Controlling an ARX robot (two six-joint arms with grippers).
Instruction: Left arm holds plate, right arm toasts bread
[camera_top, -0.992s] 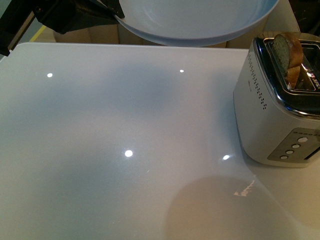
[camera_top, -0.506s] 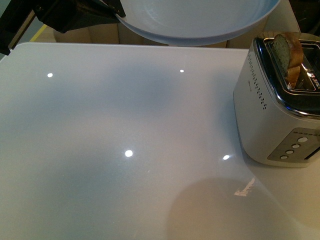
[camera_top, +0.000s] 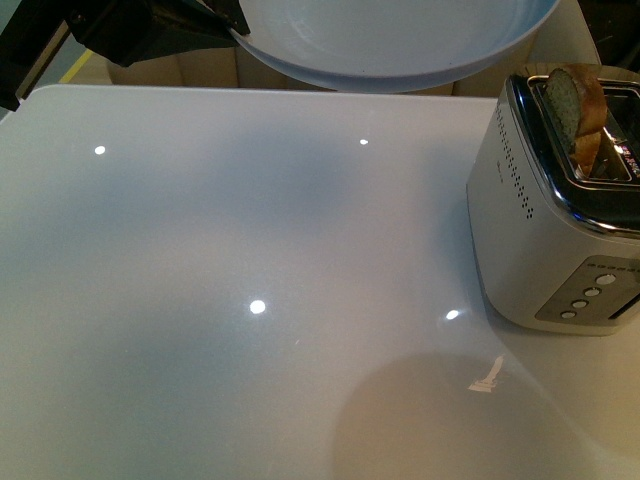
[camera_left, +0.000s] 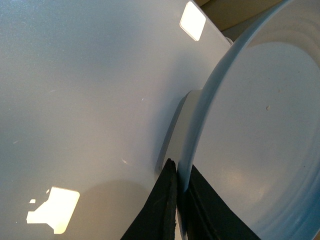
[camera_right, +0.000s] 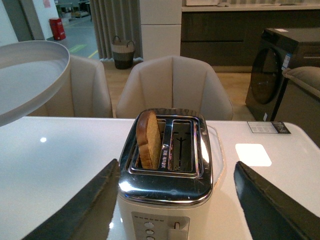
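A glossy white table (camera_top: 250, 250) carries a white toaster (camera_top: 550, 220) with a chrome top and a column of round buttons on its front. Nearest to that button face, the right gripper (camera_right: 176, 164) hangs with its two dark fingers (camera_right: 85, 210) spread wide and holding nothing. In the right wrist view the toaster shows between them, apart from both. The bread (camera_top: 578, 115), a single browned slice with a darker crust, stands upright in one of the toaster's two slots, the one on the plate's side. Its rounded top rises above the chrome. Beyond the toaster and off towards the left arm's side, the pale blue-grey plate (camera_top: 400, 78) is held up over the table, casting a soft shadow on the gloss below. The left gripper (camera_left: 181, 172), black and angular, has its jaws closed on the plate's raised rim, one finger (camera_left: 165, 205) on either face of the rim. Farther back, past the toaster and the table's far edge, stand cream upholstered chairs (camera_right: 172, 82), and behind them a woven basket (camera_right: 122, 50) sits on the floor by a grey curtain.
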